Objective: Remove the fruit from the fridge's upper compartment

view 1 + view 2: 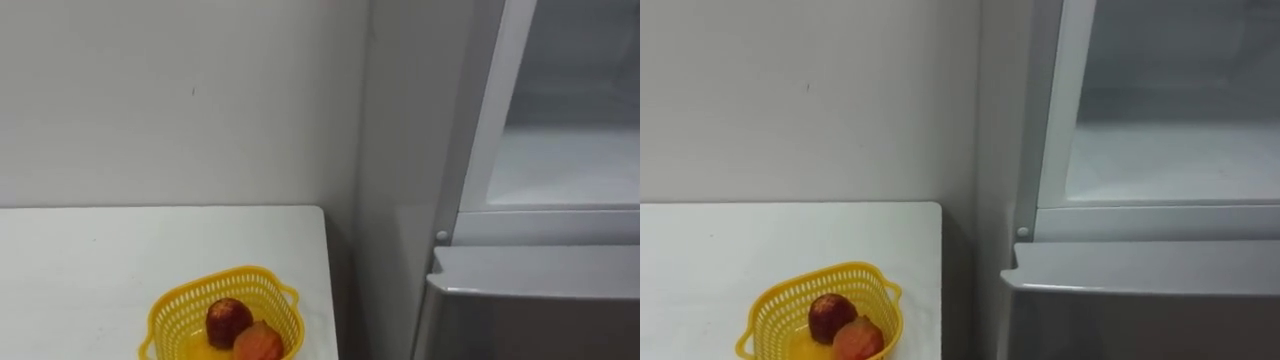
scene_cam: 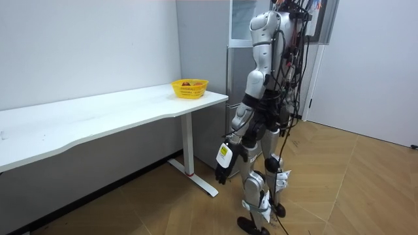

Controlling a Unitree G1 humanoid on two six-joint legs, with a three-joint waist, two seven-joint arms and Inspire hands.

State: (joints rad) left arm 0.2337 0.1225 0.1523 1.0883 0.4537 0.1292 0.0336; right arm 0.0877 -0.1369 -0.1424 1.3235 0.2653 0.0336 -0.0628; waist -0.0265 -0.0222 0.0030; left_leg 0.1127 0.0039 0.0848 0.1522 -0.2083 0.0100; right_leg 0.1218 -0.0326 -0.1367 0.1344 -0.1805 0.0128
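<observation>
Robot stands facing tall grey metal fridge [image 2: 234, 78]. Open upper compartment [image 1: 560, 160] at 2 o'clock. Yellow plastic mesh basket [image 1: 175, 310] on white rectangular table [image 1: 100, 260], 7 o'clock, holds dark red round fruit [image 1: 228, 320] touching orange-red fruit [image 1: 258, 343]. Left hand [image 2: 222, 173] hangs at side; fingers are open.

A yellow basket [image 1: 820, 315] with two fruits [image 1: 845, 328] sits on the white desk [image 1: 720, 260], beside the open fridge [image 1: 1160, 170].
</observation>
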